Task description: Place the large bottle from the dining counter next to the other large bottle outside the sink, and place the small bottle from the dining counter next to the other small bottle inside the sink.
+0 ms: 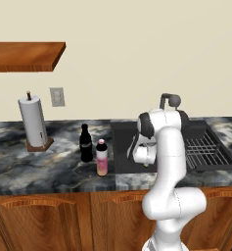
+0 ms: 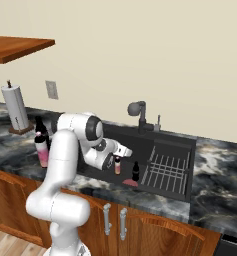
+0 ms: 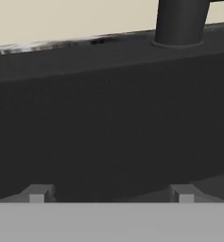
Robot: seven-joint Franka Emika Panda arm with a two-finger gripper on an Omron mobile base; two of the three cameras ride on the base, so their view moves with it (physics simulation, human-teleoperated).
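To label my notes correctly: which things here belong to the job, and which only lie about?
Job: pink bottle, black bottle, small red bottle, small dark bottle, sink, open gripper.
Lying about: paper towel roll, wall socket, shelf, faucet.

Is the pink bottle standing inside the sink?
No, the pink bottle stands upright on the marbled counter, left of the sink and beside the black bottle.
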